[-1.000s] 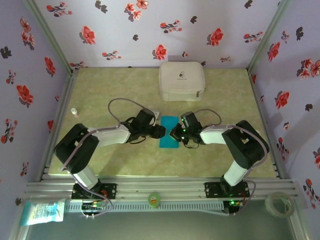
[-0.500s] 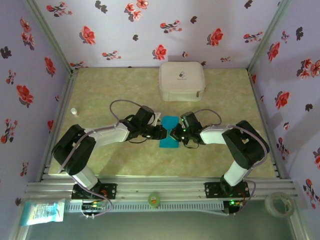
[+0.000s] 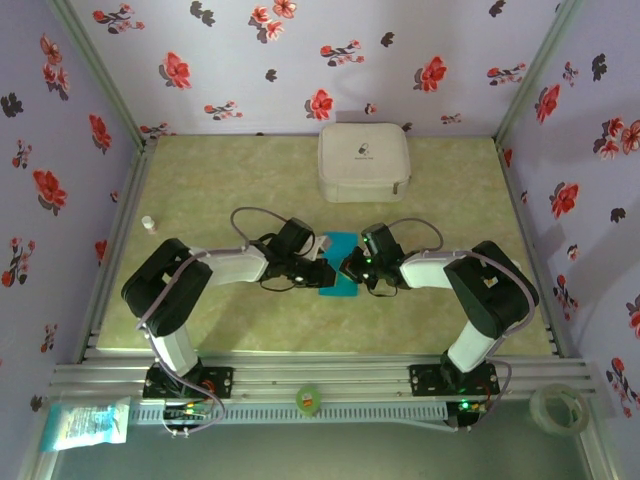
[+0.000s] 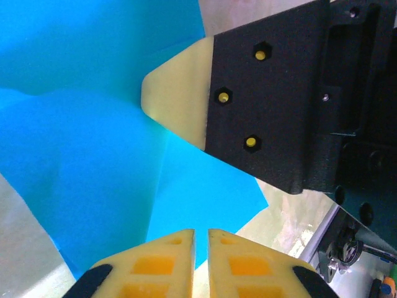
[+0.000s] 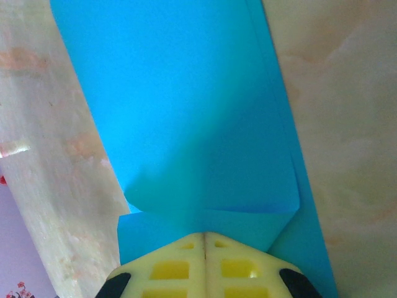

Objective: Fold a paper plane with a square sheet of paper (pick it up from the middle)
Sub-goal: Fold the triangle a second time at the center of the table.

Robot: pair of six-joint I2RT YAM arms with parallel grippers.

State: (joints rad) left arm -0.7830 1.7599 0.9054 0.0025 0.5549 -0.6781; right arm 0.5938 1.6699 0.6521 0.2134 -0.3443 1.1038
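Counter [image 3: 200,180]: white case [image 3: 364,162] far centre; folded turquoise sheet of paper [image 3: 340,245] flat mid-counter, between the arms. Right gripper [image 5: 205,245] jaws pressed together, tip down on the sheet. Left gripper [image 4: 200,248] jaws nearly touching at its left edge, grip unclear.

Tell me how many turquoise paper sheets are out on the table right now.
1. The folded turquoise-blue paper sheet lies on the near side of the white rounded zip case; another sheet directly beneath it would be hidden.
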